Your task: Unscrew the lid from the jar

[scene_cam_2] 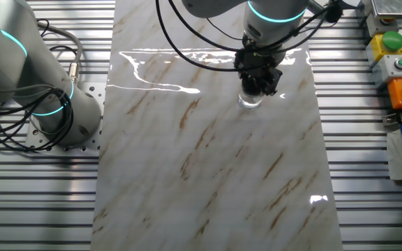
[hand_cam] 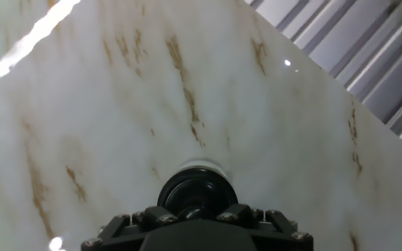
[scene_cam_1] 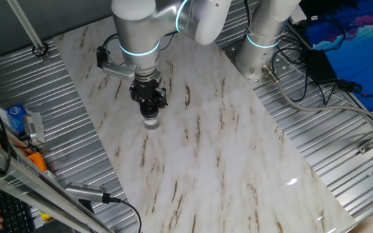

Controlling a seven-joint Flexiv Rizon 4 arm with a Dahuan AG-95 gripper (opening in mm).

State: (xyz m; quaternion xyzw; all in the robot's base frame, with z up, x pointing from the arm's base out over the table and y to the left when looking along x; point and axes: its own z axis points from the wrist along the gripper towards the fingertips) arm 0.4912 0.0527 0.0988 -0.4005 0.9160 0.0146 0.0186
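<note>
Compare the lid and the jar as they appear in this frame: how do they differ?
The lid is black and opaque; the jar is clear glass. The lid sits on top, right under the gripper; the jar hangs below it above the marble table. In the fixed views the gripper only partly hides the lid while the jar's body shows. Both are round and about equally wide.

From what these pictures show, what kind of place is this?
Probably a robotics lab bench: a marble-patterned board lies on ribbed metal decking, a second robot arm with loose cables stands beside it, and a control box has coloured buttons.
</note>
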